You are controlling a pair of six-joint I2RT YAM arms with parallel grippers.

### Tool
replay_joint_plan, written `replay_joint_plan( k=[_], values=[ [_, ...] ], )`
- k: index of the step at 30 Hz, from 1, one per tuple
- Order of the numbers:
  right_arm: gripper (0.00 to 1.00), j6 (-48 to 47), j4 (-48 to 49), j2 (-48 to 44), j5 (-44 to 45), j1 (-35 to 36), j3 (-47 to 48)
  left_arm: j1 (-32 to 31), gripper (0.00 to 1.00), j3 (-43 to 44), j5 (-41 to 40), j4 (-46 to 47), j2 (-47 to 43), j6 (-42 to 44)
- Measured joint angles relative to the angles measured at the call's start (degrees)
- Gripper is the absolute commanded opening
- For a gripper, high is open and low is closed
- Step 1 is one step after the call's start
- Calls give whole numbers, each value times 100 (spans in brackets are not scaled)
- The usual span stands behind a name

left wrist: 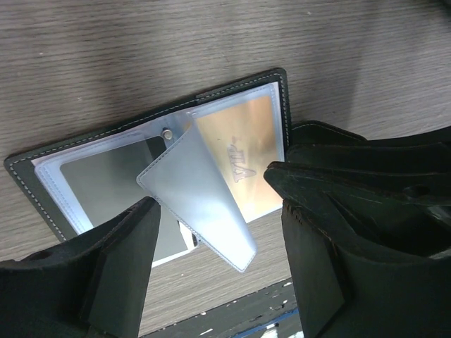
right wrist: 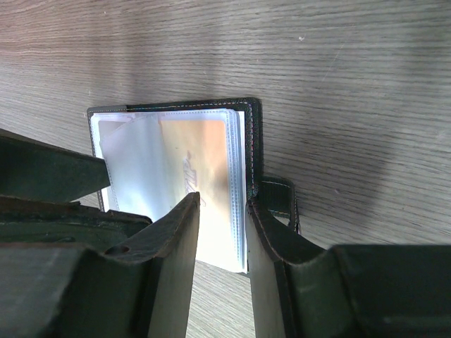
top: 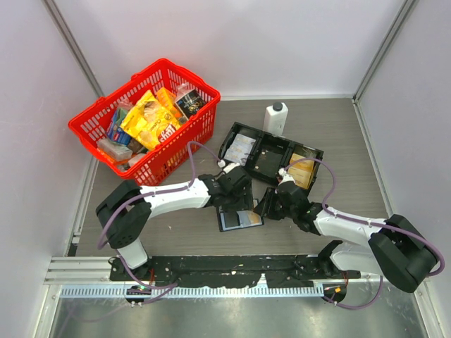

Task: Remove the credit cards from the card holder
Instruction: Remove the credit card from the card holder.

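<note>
The left tool (left wrist: pixel 211 193) hangs just above the open card holder (top: pixel 239 220) with its jaws wide apart and nothing gripped between them. One clear sleeve (left wrist: pixel 218 236) has flipped up between the jaws. The right tool (right wrist: pixel 222 201) sits at the holder's right-hand edge, beside the snap tab (right wrist: pixel 282 201). Its jaws are closed partway with the sleeve stack and cover edge between them, but they are not clamped on the holder.

The holder lies spread open on the surface (top: pixel 352 148), near the arm bases and between the two tools. A golden card (left wrist: pixel 243 141) is still inside a sleeve on one half, and a grey card (left wrist: pixel 106 179) is inside a sleeve on the other.

Beyond it, the long black tray (top: pixel 271 160) holds a pale card (top: pixel 242 149) in its left compartment and another golden-yellow card (top: pixel 303 172) in its right. These are probably cards already removed, which would put the task partway through. At least the two sleeved cards are left, and the frames do not show whether more are hidden behind them.

Farther back are a white bottle (top: pixel 275 117) and a red basket (top: pixel 187 144) of packets.

The golden card in the holder carries a pale stylised mark that cannot be read. The printing on the packets is too small to make out.
</note>
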Motion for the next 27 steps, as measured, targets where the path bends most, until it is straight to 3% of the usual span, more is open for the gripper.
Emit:
replay_joint_plan(
  k=[7, 21, 27],
  values=[
    [40, 50, 11, -387, 59, 0, -234, -7, 72, 219, 149, 122, 122, -2],
    [47, 184, -640, -2946, 1178, -24, -1027, -61, 73, 804, 350, 358, 647, 7],
    [47, 133, -385, -3097, 916, -20, -1029, 118, 72, 562, 192, 459, 101, 149]
  ],
)
